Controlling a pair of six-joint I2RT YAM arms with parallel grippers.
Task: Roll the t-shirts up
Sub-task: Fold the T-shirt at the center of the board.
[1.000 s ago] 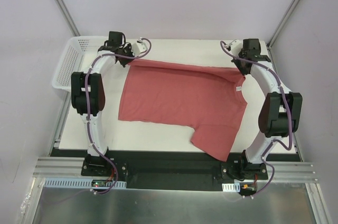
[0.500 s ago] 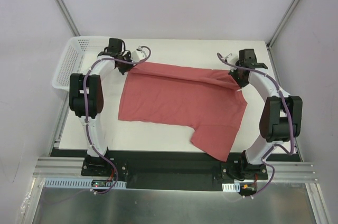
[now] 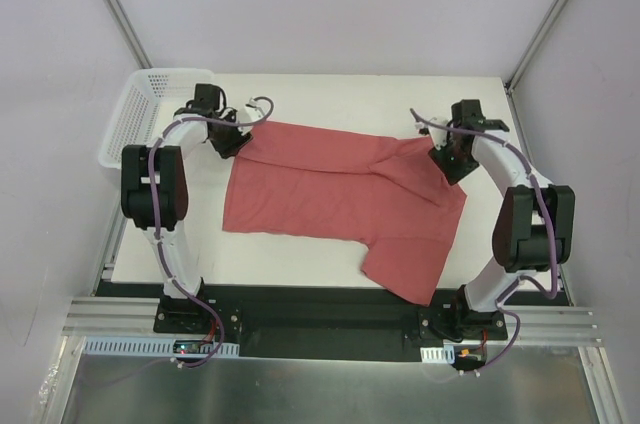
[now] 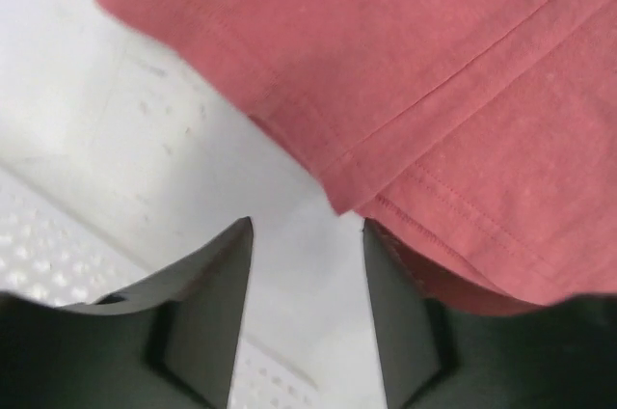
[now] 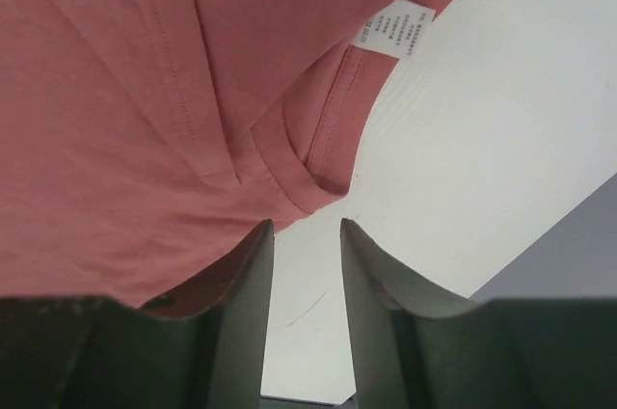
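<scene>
While both arms bend over the white table (image 3: 300,94), a salmon-red t-shirt (image 3: 330,194) lies spread flat across its middle, running from 9 o'clock to 3 o'clock. One part of it reaches down toward 5 o'clock, as far as the near edge. Shallow folds run across the fabric on its 3 o'clock side.

The left gripper (image 3: 236,141) sits low at the shirt's 10 o'clock corner. Seen from its wrist, the two dark fingers (image 4: 207,322) stand a modest way apart with bare table and part of the white basket showing between them. The stitched hem (image 4: 386,197) lies just beyond the fingertips, and a bit of fabric lies just beside the 3 o'clock finger. It holds nothing.

The right gripper (image 3: 452,162) sits low at the shirt's 2 o'clock corner. Its fingers are also parted by a narrow gap showing white table. Just past their tips lies the ribbed collar (image 5: 328,139), with a small white label (image 5: 393,31) further on. Cloth lies next to the 9 o'clock finger, but none is pinched between the two.

A white perforated basket (image 3: 135,114) stands at the table's 10 o'clock corner, just beside the left arm and apart from the shirt.
</scene>
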